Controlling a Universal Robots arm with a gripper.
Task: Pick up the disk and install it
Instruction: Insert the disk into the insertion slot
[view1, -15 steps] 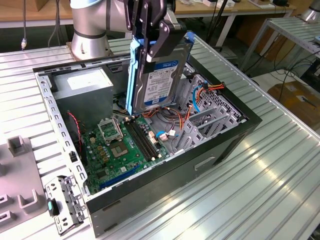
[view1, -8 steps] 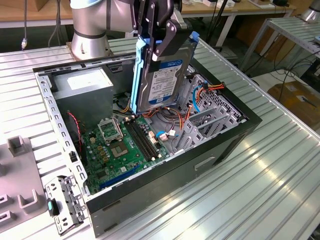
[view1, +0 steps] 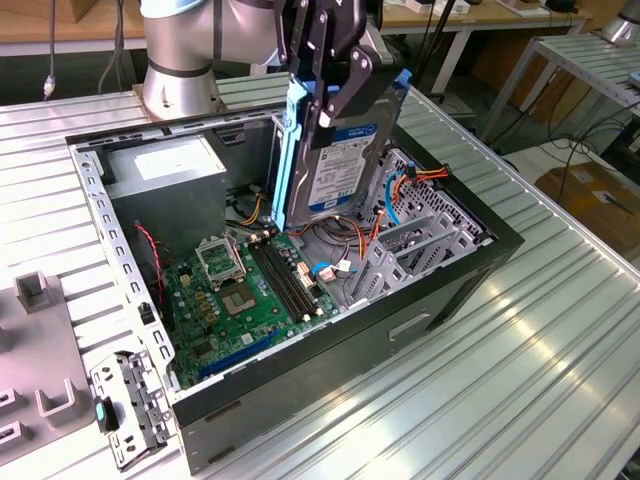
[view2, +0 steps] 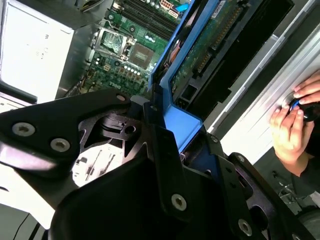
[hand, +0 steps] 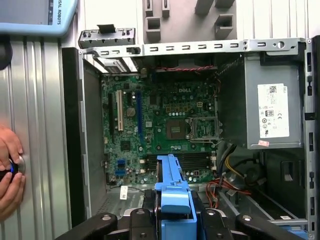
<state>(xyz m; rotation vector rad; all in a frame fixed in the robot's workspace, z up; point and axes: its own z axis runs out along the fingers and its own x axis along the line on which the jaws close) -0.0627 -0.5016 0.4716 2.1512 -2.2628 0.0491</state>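
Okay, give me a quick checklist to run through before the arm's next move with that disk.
1. Grip: the gripper is shut on the disk: ok.
2. Position: disk on edge over the open case: ok.
3. Path: orange cables lie right below the disk: not ok.
4. People: a hand rests on the table beside the case: not ok.
5. Slot: drive cage free inside: cannot tell.
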